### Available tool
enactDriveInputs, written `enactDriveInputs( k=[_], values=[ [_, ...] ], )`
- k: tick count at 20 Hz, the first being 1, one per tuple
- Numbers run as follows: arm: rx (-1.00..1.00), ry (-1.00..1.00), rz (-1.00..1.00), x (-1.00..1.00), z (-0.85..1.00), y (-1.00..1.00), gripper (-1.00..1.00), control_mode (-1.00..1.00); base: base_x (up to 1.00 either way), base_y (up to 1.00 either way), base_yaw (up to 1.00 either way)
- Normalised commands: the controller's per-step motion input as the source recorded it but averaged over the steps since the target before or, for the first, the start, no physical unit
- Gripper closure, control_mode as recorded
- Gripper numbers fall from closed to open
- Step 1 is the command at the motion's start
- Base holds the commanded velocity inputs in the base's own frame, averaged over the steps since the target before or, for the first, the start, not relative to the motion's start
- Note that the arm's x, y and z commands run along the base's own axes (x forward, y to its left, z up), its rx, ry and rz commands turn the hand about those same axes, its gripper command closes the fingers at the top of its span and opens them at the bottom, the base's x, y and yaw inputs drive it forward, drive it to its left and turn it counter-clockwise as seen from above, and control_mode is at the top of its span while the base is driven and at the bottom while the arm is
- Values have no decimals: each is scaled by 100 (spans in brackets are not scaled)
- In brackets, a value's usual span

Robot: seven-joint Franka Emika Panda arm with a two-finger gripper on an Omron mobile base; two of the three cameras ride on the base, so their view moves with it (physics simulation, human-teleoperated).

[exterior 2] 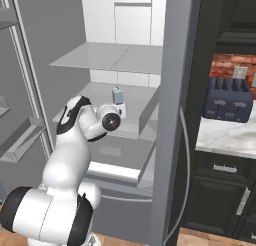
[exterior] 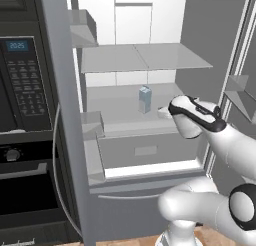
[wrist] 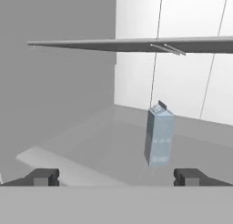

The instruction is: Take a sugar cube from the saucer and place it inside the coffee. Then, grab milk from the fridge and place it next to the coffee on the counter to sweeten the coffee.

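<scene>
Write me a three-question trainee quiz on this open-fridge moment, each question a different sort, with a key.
1. True or false: the light blue-grey gabled milk carton stands upright on a glass shelf of the grey stainless-steel fridge.
2. The two-finger gripper is: A) closed on the carton, B) open, short of it, C) holding a cup.
3. Fill in: the black appliance left of the fridge shows a lit ____.

Key: 1 true; 2 B; 3 clock display.

You get flat, even rendered light, no clear source. Fridge interior bright white; oven side dim. Shadows faint, soft under milk. No glare. Slight softness throughout; no edge distortion.
</scene>
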Motion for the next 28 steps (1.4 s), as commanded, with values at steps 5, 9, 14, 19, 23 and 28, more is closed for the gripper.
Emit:
enactDriveInputs(
  k=[5, 9, 14, 19, 23, 28],
  values=[
    [-3, 0, 0, 31, -5, 0, -100, -100, 0, 0, 0],
    [-3, -2, 0, 24, -14, -3, -100, -100, 0, 0, 0],
    [-2, -9, 0, 16, -8, -9, -100, -100, 0, 0, 0],
    [0, -11, 0, 19, -3, -4, -100, -100, 0, 0, 0],
    [0, -4, 0, 30, -5, 0, -100, -100, 0, 0, 0],
    [0, 0, 0, 34, -17, 0, -100, -100, 0, 0, 0]
  ],
)
